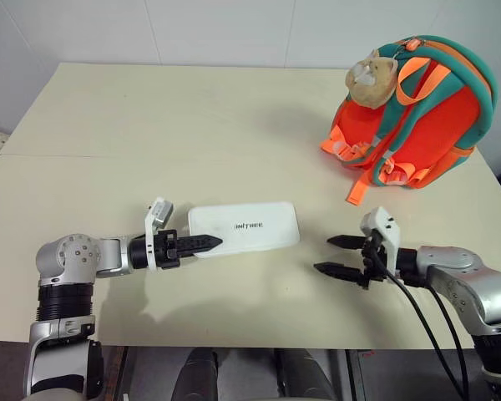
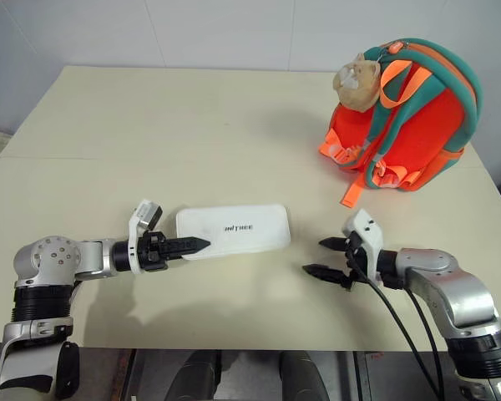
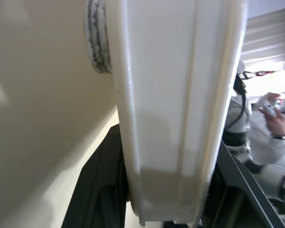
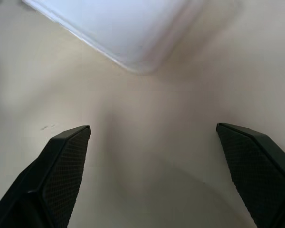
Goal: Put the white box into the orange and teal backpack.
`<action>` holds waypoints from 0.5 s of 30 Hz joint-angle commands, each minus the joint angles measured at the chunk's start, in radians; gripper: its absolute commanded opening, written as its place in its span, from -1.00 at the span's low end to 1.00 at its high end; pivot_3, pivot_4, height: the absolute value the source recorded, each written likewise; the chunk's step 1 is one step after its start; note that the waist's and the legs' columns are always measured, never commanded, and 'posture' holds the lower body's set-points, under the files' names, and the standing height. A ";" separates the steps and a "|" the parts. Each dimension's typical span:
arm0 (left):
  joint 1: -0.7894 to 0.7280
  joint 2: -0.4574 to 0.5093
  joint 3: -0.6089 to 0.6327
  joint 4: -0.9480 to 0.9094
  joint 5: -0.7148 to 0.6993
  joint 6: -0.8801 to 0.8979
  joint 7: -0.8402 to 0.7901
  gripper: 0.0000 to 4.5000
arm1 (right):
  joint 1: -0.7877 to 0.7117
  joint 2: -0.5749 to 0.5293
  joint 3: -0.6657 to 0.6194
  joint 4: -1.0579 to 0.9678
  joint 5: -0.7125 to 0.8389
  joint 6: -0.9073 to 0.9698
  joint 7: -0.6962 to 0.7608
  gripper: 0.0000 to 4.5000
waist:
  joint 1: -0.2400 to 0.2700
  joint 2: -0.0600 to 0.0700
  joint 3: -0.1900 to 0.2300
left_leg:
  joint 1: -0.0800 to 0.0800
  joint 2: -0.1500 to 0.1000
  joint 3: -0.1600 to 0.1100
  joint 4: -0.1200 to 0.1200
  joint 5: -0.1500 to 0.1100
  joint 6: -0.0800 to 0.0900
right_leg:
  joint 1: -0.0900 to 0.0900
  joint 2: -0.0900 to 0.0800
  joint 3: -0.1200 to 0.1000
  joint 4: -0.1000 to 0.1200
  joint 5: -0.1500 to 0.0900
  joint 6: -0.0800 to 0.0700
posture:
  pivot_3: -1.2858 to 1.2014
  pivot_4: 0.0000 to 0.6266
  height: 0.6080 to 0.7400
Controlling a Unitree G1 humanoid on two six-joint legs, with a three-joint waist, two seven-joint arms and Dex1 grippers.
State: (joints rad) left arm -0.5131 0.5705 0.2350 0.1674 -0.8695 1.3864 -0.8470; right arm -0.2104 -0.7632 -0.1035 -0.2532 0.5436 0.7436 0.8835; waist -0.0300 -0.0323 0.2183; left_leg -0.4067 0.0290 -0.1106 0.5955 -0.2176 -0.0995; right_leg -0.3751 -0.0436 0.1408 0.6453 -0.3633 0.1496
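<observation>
Left tool [image 1: 210, 244] pinched the near end of white box [image 1: 249, 225], lying lengthwise across bench [image 1: 150, 125] at frame centre. Right tool [image 1: 341, 256] spread, empty. Backpack [image 1: 426, 125] upper right, well apart, nearer the right arm.

Head pair high over table [image 1: 150, 125]; wrist views close on white box [image 1: 244, 226]

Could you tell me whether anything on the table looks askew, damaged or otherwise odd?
Nothing stands out. The flat white plastic box lies on the cream table, its end clamped in the left gripper. The orange and teal backpack sits upright at the far right, intact. The right gripper is open, holding nothing.
</observation>
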 commanded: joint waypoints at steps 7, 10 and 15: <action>-0.001 0.063 -0.032 -0.022 0.068 -0.351 -0.213 -0.36 | -0.079 0.003 -0.241 0.104 -0.060 -0.129 -0.197 1.00 | 0.001 0.000 0.000 | 0.000 0.000 0.001 -0.002 0.000 0.000 | 0.000 0.000 0.000 -0.002 0.000 0.000 | 0.03 -0.52 1.00; -0.009 0.072 -0.055 -0.009 0.095 -0.411 -0.248 -0.36 | -0.168 -0.001 -0.249 0.234 -0.122 -0.214 -0.249 1.00 | -0.002 0.000 0.000 | 0.000 0.000 0.001 -0.002 0.000 0.000 | 0.000 0.000 0.000 -0.002 0.000 0.000 | 0.03 -0.52 1.00; -0.020 0.071 -0.071 0.010 0.107 -0.448 -0.278 -0.36 | -0.326 -0.005 -0.220 0.453 -0.173 -0.339 -0.223 1.00 | -0.007 0.001 0.000 | 0.000 0.000 0.002 -0.003 0.000 0.000 | -0.001 0.000 0.001 -0.002 0.000 0.000 | 0.03 -0.52 1.00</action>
State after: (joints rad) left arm -0.5116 0.6343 0.1610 0.1778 -0.7622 0.9636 -1.0979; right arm -0.5075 -0.7494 -0.3154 0.1720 0.3855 0.4594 0.6471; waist -0.0370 -0.0316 0.2187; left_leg -0.4069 0.0293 -0.1090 0.5924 -0.2177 -0.0992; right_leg -0.3762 -0.0438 0.1418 0.6435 -0.3635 0.1493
